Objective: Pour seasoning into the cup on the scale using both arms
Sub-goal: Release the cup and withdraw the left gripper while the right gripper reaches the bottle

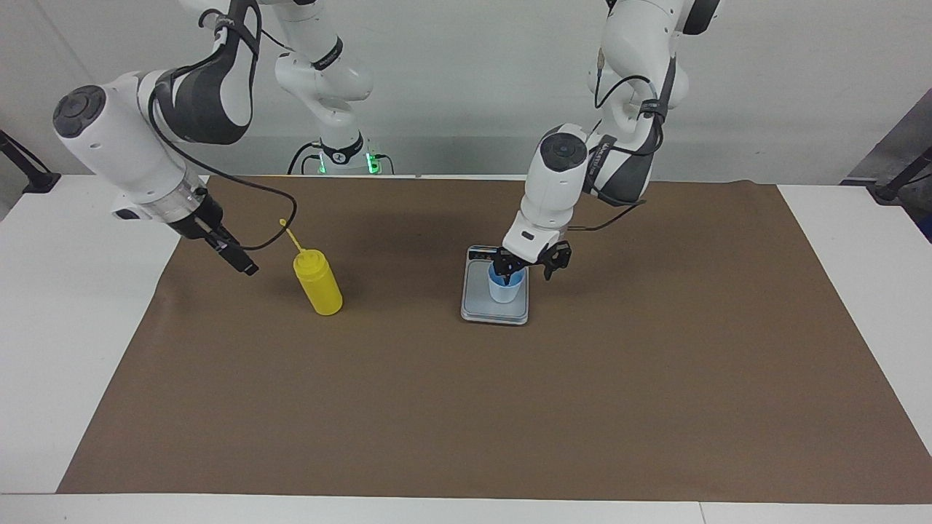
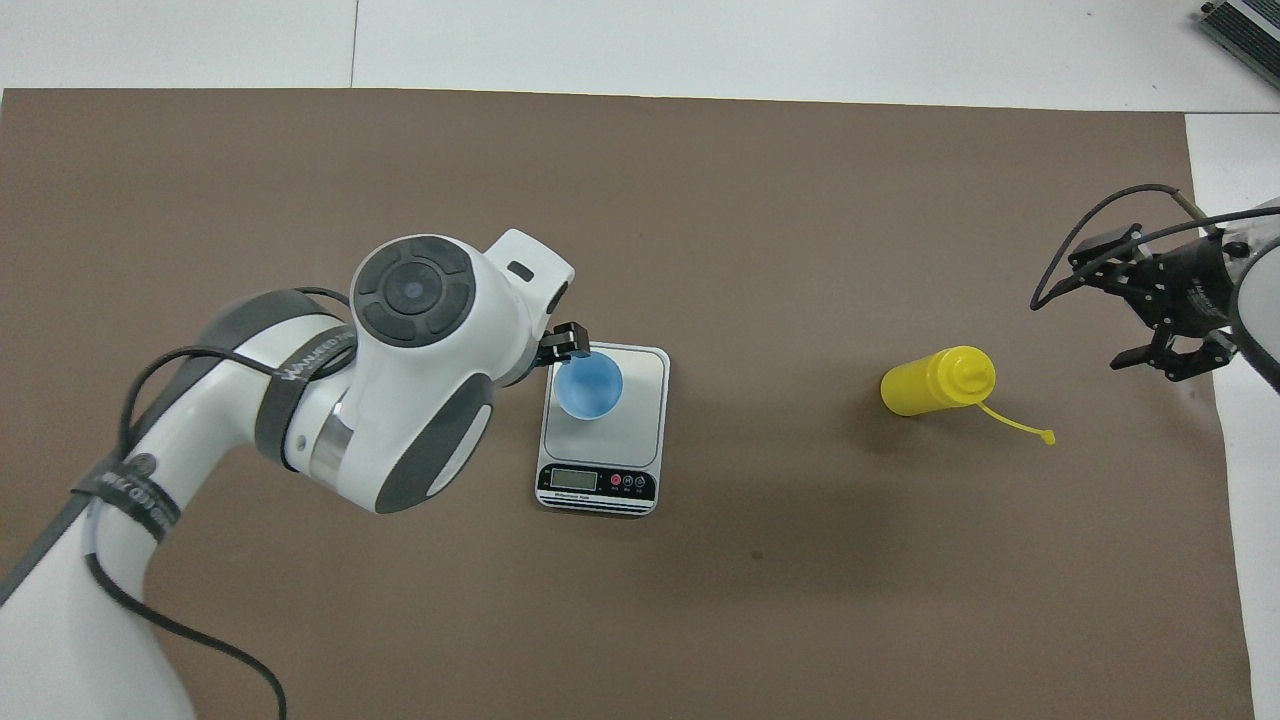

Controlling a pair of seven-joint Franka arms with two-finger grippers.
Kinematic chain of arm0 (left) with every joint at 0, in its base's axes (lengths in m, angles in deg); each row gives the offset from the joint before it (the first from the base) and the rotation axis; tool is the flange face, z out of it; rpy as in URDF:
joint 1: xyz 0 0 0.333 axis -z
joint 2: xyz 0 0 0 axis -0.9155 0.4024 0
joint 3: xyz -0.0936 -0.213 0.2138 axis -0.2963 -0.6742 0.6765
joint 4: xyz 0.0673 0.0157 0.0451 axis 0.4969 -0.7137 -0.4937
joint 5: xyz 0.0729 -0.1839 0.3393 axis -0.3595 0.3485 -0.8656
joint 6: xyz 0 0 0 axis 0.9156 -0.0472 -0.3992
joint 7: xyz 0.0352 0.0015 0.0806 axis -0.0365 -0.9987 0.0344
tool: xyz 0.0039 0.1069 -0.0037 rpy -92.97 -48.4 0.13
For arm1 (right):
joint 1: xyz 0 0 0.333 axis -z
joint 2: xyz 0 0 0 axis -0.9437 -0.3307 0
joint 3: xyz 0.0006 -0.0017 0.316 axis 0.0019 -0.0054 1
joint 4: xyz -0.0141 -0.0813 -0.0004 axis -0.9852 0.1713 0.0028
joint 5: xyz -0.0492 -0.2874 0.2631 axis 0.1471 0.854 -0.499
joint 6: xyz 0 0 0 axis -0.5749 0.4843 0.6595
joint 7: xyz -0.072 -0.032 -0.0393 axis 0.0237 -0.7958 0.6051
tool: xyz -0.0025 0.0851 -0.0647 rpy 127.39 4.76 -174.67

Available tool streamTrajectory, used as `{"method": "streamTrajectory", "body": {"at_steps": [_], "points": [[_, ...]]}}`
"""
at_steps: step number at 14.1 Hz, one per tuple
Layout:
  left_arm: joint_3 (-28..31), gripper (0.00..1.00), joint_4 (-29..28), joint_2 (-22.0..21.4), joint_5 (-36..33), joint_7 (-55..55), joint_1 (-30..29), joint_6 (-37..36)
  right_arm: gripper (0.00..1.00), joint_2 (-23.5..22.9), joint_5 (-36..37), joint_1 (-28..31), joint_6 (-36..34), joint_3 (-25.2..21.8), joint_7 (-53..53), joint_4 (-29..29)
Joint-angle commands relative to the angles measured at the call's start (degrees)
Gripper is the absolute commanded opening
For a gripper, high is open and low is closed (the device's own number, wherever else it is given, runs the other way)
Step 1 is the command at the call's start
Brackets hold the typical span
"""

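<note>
On the brown mat (image 1: 466, 407) at mid-table: one scale (image 1: 495, 297), flat, rectangular, silver-grey, with grey weighing plate and a dark display strip carrying small red buttons at its robot-side end. On the plate: one cup (image 1: 504, 285), small, light blue, tapered, no handle, upright, mouth open upward; in the overhead view it sits toward the plate's 10 o'clock corner (image 2: 589, 386). Over the cup and the scale's end away from the robot: left gripper (image 1: 526, 271), fingers spread apart, one fingertip at the cup's rim and the other clear of it toward the left arm's end of the table; nothing is clasped. Toward the right arm's end of the mat, well apart from the scale: one seasoning bottle (image 1: 317, 282), yellow plastic, cylindrical, cone nozzle on top, standing on the mat, taller than the cup; a thin yellow cap strap (image 1: 290, 234) sticks out from the nozzle toward 11 o'clock in the facing view. Over the mat's edge near the bottle, at its 9 o'clock in the facing view: right gripper (image 2: 1150, 310), fingers released and wide apart, empty, apart from the bottle.
</note>
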Motion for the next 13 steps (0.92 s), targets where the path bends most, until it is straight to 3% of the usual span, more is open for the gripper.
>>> {"method": "streamTrajectory", "body": {"at_steps": [1, 6, 9, 13], "points": [[-0.19, 1.0, 0.46, -4.05, -1.1, -6.56, -3.92, -5.84, 1.0, -4.0, -4.53, 1.24, 0.72, 0.35, -4.06, 0.51], [-0.1, 1.0, 0.74, -10.46, -0.93, -20.97, -12.09, -12.7, 1.0, -8.57, -12.88, 2.04, 2.21, 0.43, -10.3, -0.46], [0.08, 1.0, 1.26, -13.45, -0.93, -33.35, -16.84, -16.31, 1.0, -8.68, -22.53, 4.06, 2.21, 0.35, -10.58, -5.81], [0.08, 1.0, 10.03, -13.28, -1.02, -39.81, -21.07, -25.18, 1.0, -7.18, -25.71, 3.97, 3.44, 0.44, -9.35, -12.23]]}}
